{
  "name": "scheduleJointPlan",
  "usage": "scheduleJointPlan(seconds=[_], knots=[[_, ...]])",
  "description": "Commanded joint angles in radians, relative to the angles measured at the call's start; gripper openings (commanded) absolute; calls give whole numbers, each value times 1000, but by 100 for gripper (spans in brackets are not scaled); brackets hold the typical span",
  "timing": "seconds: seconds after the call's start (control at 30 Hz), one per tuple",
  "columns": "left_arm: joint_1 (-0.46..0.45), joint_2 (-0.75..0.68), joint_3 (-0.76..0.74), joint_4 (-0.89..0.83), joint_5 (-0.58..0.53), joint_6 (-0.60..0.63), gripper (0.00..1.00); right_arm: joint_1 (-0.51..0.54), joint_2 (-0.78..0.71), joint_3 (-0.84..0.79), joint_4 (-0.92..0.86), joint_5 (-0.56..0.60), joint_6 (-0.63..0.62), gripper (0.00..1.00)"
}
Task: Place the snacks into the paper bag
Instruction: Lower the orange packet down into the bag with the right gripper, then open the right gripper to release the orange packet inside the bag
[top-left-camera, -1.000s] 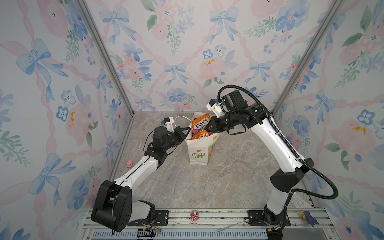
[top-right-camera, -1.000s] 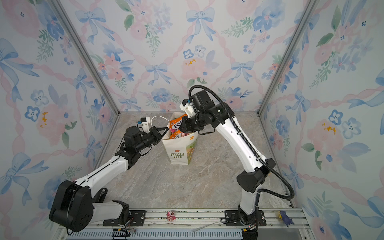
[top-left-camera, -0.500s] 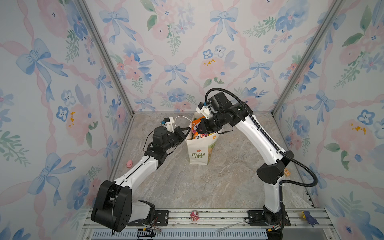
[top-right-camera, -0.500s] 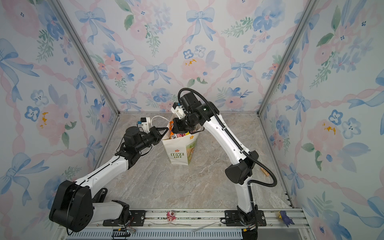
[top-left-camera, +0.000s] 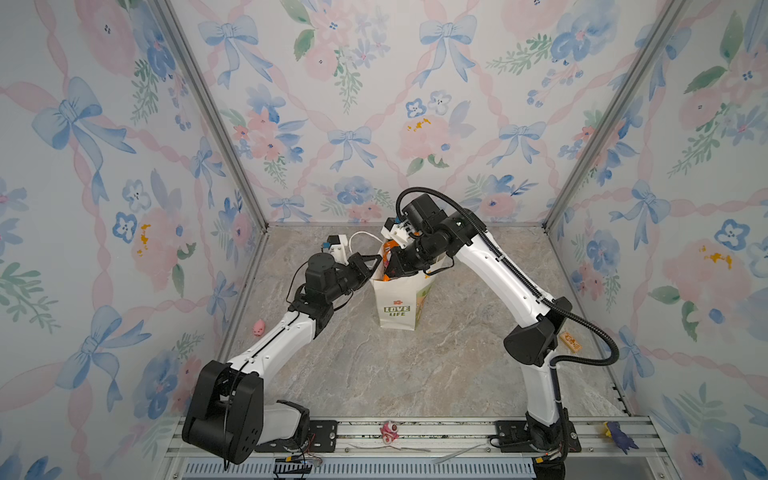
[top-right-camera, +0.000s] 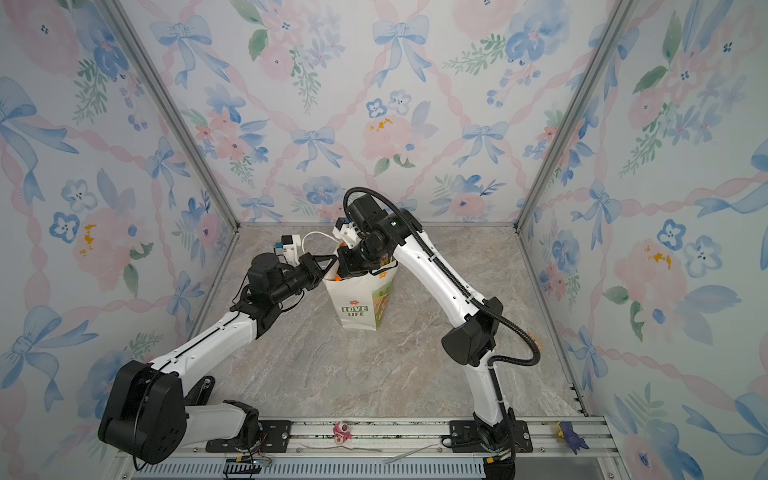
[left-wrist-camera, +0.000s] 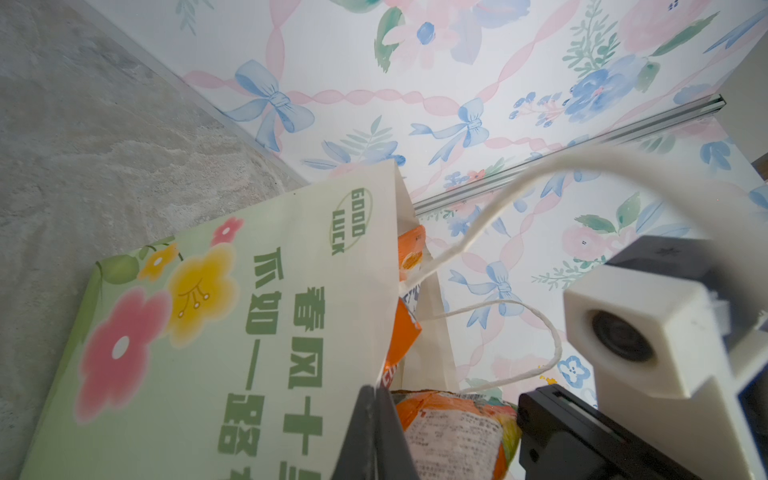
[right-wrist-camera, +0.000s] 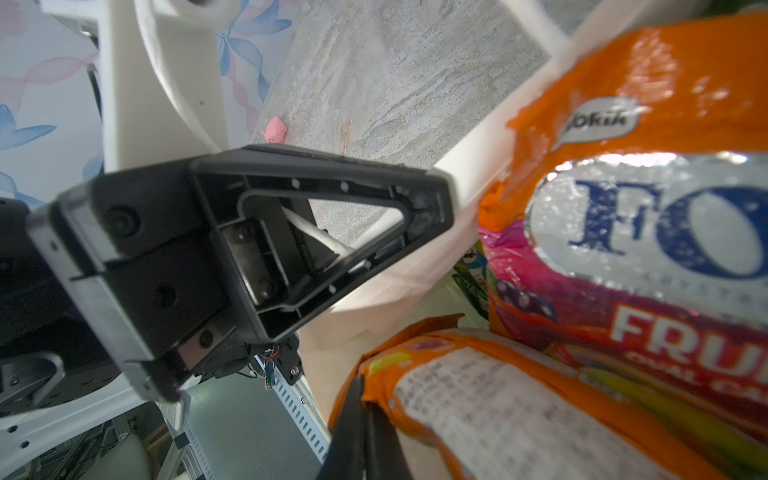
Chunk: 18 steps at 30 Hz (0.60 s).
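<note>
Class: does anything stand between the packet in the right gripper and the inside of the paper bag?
The left gripper holds the paper bag open. Inside, a FOX'S packet sits high beside the orange packet, likely crowding its way down.

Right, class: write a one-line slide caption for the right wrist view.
Left pincer pinches the paper bag rim while the right pincer holds an orange packet beside a FOX'S packet inside.

The left arm (top-left-camera: 274, 336) stretched low and forward from its base, forearm rising toward the middle. Its end effector (top-left-camera: 377, 262) pointed right with jaws clamped together. The right arm (top-left-camera: 498, 266) arched high over a bent elbow. Its wrist folded down and its end effector (top-left-camera: 392, 270) angled down-left, jaws pinched closed, just beside the left one.
</note>
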<state>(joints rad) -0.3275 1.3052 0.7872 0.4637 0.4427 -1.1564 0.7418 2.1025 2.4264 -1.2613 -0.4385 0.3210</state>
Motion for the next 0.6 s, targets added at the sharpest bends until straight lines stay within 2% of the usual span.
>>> scheduleJointPlan(seconds=[0.0,0.13,0.27,0.57], knots=[[-2,-5,-14,3,14,7,0,9,22,55,-56,19,-30,10],[-4,-6,-13,3,14,7,0,9,3,103,-82,28,-42,29],[-3,-6,-11,3,13,7,0,8,-41,103,-81,32,-45,38],[-4,-18,-16,3,10,6,0,5,-125,92,-123,106,-74,38]])
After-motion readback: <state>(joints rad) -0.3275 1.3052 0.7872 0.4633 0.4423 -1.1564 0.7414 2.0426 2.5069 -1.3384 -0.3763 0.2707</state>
